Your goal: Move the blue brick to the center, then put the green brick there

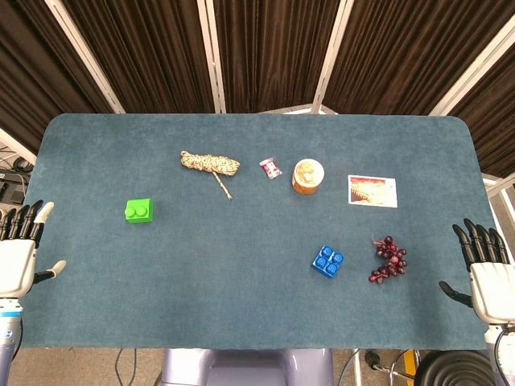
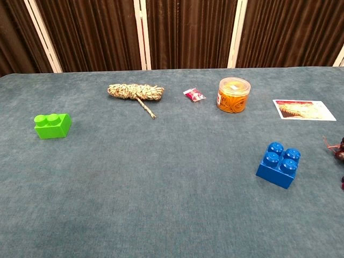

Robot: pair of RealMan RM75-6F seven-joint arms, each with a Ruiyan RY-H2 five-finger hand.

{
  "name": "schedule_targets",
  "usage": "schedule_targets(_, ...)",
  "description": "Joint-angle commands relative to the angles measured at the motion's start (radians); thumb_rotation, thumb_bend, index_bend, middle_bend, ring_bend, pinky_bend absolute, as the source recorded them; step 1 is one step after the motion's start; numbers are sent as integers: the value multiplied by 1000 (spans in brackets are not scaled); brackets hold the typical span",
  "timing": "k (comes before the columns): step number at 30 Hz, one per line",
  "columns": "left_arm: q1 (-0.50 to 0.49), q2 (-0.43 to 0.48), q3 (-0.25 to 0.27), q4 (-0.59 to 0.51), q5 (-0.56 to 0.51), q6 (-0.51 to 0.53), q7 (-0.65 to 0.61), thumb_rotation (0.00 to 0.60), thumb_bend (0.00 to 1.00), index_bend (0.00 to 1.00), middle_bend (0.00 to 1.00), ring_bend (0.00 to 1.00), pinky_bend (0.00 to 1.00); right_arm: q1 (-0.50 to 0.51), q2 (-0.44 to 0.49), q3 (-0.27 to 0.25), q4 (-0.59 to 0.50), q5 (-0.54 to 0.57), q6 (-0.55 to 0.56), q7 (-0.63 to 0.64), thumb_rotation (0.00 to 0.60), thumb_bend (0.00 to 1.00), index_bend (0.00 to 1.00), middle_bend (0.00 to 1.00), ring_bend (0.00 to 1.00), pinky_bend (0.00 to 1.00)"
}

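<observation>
Left hand (image 1: 18, 261) sat at the desk (image 1: 241, 314) edge, fingers (image 1: 24, 219) apart, holding nothing; right hand (image 1: 491, 281) likewise, fingers (image 1: 479, 240) spread and empty; green brick (image 1: 139, 211) lay well right of the left fingers; blue brick (image 1: 327, 261) lay well left of the right fingers (grape bunch (image 1: 388, 259) between them); rope bundle (image 1: 209, 164), orange jar (image 1: 307, 176), card (image 1: 372, 191) farther back.
</observation>
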Motion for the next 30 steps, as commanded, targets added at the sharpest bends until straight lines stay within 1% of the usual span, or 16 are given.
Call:
schedule_targets(1, 2, 1, -2, -1, 3, -1, 0, 600, 0, 0, 0, 0, 0, 1, 1, -2, -2, 0, -4, -1, 600, 0, 33, 0, 0, 0)
schedule_targets(7, 8, 6, -5, -9, 12, -1, 4, 600, 0, 0, 0, 0, 0, 10, -6, -21, -6, -17, -33, -7, 600, 0, 33, 0, 0, 0)
schedule_targets(11, 9, 18, -12, -22, 25, 6, 9, 600, 0, 0, 0, 0, 0, 57, -18, -47, -1, -72, -103, -35, 600, 0, 34, 0, 0, 0)
schedule_targets(16, 7, 31, -28, -23, 12, -3, 7, 600, 0, 0, 0, 0, 0, 187, -30, -72, -4, -198, -251, -20, 600, 0, 34, 0, 0, 0)
schedule_targets(22, 9, 41, -45, -24, -14, -16, 7, 600, 0, 0, 0, 0, 0, 366, -46, -70, 37, -321, -434, -39, 600, 0, 34, 37, 0, 0)
schedule_targets(28, 8, 41, -56, -18, -37, -32, 20, 600, 0, 0, 0, 0, 0, 498, -89, -73, 118, -386, -566, -56, 600, 0, 34, 55, 0, 0)
schedule_targets(30, 7, 36, -61, -7, -45, -37, 21, 600, 0, 0, 0, 0, 0, 526, -102, -76, 130, -396, -592, -60, 600, 0, 37, 56, 0, 0)
